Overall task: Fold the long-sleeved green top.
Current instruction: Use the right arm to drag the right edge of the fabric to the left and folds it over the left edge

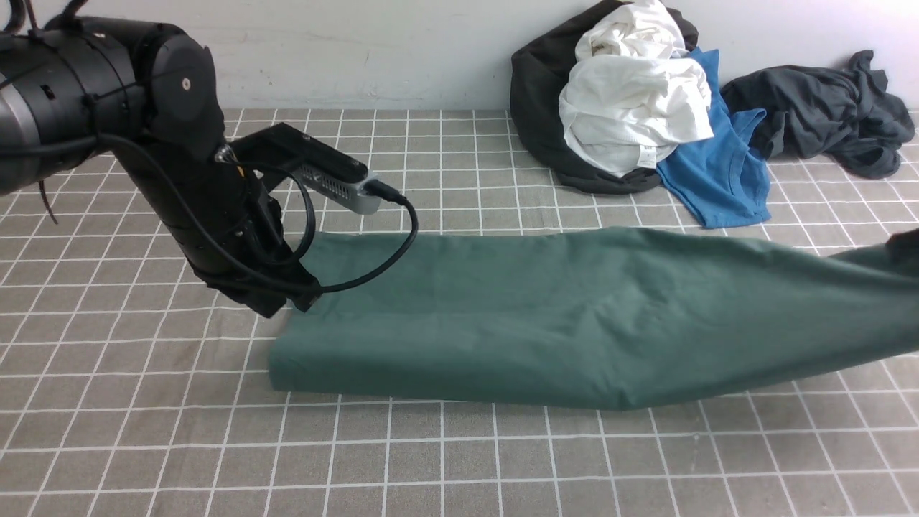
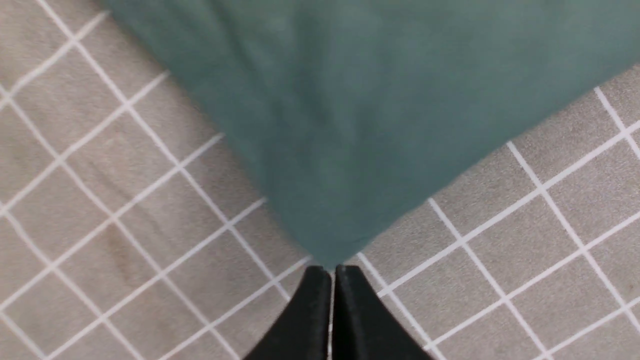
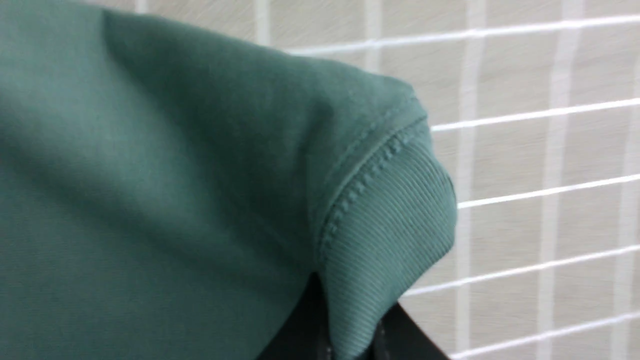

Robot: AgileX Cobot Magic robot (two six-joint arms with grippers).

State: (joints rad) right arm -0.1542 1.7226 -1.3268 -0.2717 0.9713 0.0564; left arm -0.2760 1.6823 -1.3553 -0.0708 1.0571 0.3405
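Note:
The green long-sleeved top (image 1: 560,316) lies as a long folded band across the checked cloth, from left of centre to the right edge of the front view. My left gripper (image 1: 291,301) sits at the band's far left corner. In the left wrist view, the left gripper (image 2: 330,270) is shut on nothing, with the tip of a green corner (image 2: 325,200) on the table beyond its fingertips. At the right edge of the front view the top's end rises off the table. In the right wrist view, my right gripper (image 3: 350,342) is closed on a ribbed green edge (image 3: 395,225).
At the back right, a heap of clothes lies against the wall: a white garment (image 1: 632,100) on a dark one (image 1: 538,108), a bright blue T-shirt (image 1: 718,172) and a dark grey garment (image 1: 826,108). The grey checked tablecloth (image 1: 459,459) covers the table.

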